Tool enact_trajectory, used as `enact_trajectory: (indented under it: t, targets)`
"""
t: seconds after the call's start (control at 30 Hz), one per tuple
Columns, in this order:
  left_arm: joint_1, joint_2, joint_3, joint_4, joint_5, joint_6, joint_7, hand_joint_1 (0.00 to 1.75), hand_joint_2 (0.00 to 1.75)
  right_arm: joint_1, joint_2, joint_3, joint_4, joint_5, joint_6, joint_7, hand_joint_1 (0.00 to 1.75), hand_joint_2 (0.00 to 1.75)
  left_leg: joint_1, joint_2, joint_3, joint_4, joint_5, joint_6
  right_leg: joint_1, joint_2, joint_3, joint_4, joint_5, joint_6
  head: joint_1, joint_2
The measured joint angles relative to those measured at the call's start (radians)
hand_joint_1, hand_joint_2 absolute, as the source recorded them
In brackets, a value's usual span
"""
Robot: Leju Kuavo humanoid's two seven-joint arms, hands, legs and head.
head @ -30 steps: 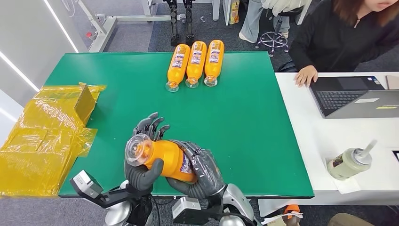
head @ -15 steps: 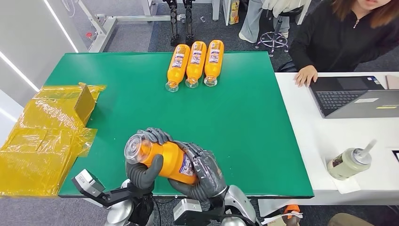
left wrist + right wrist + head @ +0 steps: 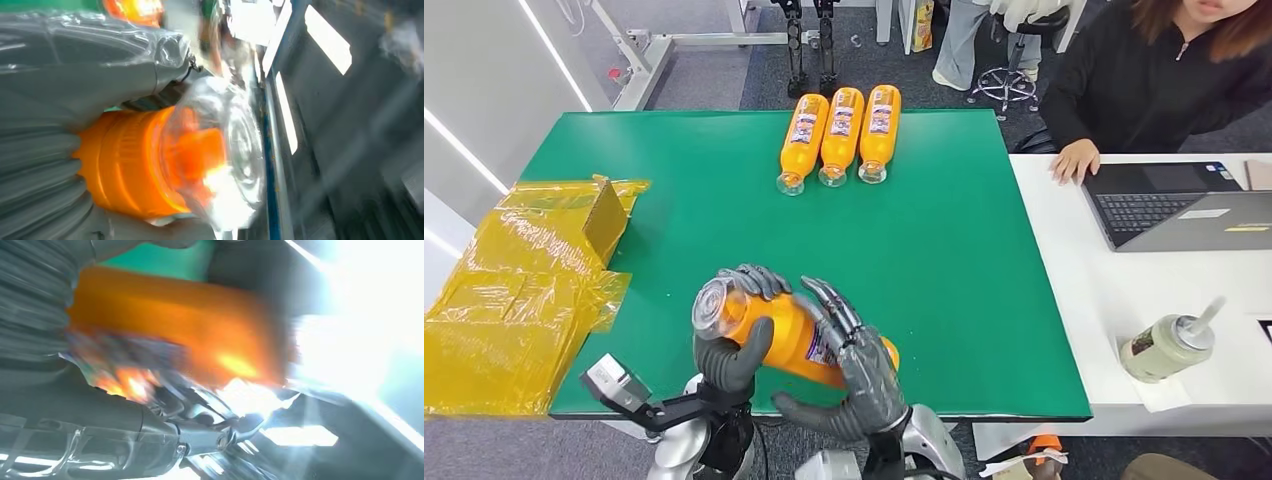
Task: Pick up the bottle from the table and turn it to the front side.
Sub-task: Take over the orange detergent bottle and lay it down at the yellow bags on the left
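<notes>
An orange bottle with a clear cap and a printed label hangs on its side above the near edge of the green table. My left hand grips it at the cap end, fingers wrapped over the top and thumb underneath. My right hand is beside the bottle's middle with fingers straightened and spread, thumb apart below; the bottle's base pokes out past it. The left wrist view shows the orange bottle and its clear cap against my left hand. In the blurred right wrist view the bottle lies next to my right hand.
Three orange bottles lie side by side at the table's far edge. Yellow-wrapped boxes sit off the left side. On the white desk to the right, a person sits at a laptop, and a capped cup stands nearer.
My left hand's fingers closed over the bottle's cap end. My right hand's fingers uncurled from the bottle and spread, and the bottle's base came into view past it.
</notes>
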Motion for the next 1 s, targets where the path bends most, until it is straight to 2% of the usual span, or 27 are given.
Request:
enact_trajectory:
  t: [0.13, 0.27, 0.43, 0.6, 0.67, 0.8, 0.93, 1.0]
  targets:
    - [-0.023, 0.002, 0.024, 0.028, 0.012, 0.049, 0.009, 1.71, 1.75, 0.011, 0.004, 0.002, -0.070, -0.061, -0.163, -0.109, 0.00, 1.75, 0.000, 0.001, 0.000, 0.000, 0.000, 0.000, 0.000, 0.000, 0.000, 0.000, 0.000, 0.000, 0.000, 0.000]
    - [-0.043, 0.009, 0.068, 0.034, 0.000, 0.099, 0.002, 1.67, 1.75, 0.019, 0.004, 0.006, -0.119, -0.184, -0.319, -0.197, 0.00, 1.75, 0.000, 0.001, 0.000, 0.000, 0.000, 0.000, 0.000, 0.001, 0.000, 0.000, 0.000, 0.000, 0.000, 0.000]
    - [-0.051, 0.022, 0.128, 0.030, -0.019, 0.135, -0.012, 1.64, 1.75, 0.022, 0.004, 0.009, -0.157, -0.256, -0.346, -0.213, 0.00, 1.75, 0.000, 0.001, 0.000, 0.000, 0.000, 0.000, 0.000, 0.001, 0.000, 0.001, 0.000, 0.000, 0.000, 0.000]
    - [-0.058, 0.054, 0.163, 0.011, -0.142, 0.263, -0.057, 1.66, 1.75, 0.025, -0.001, 0.012, -0.155, -0.278, -0.346, -0.213, 0.00, 1.75, 0.000, 0.001, 0.000, 0.000, 0.000, -0.001, 0.000, 0.001, 0.000, 0.001, 0.000, 0.000, 0.000, 0.000]
    - [-0.063, 0.076, 0.172, 0.001, -0.220, 0.331, -0.061, 1.70, 1.75, 0.028, -0.006, 0.016, -0.157, -0.287, -0.346, -0.213, 0.00, 1.75, 0.000, 0.001, 0.000, 0.000, 0.001, -0.001, 0.000, 0.001, 0.000, 0.001, 0.000, 0.000, 0.000, 0.000]
    - [-0.067, 0.141, 0.176, -0.035, -0.486, 0.489, -0.032, 1.74, 1.75, 0.034, -0.015, 0.021, -0.157, -0.316, -0.346, -0.214, 0.00, 1.75, 0.000, 0.001, 0.000, 0.000, 0.001, -0.001, 0.000, 0.001, 0.000, 0.001, 0.000, 0.000, 0.000, 0.000]
    - [-0.073, 0.231, 0.174, -0.071, -0.748, 0.563, 0.047, 1.75, 1.75, 0.034, -0.021, 0.023, -0.149, -0.343, -0.346, -0.213, 0.00, 1.75, 0.000, 0.001, 0.000, 0.000, 0.001, -0.002, 0.000, 0.001, -0.001, 0.002, 0.000, 0.000, 0.000, 0.000]
    - [-0.088, 0.283, 0.164, -0.077, -0.883, 0.566, 0.104, 1.75, 1.75, 0.034, -0.024, 0.023, -0.145, -0.359, -0.346, -0.213, 0.00, 1.75, 0.001, 0.001, 0.000, 0.000, 0.002, -0.002, 0.000, 0.001, -0.001, 0.002, 0.000, -0.001, 0.000, 0.000]
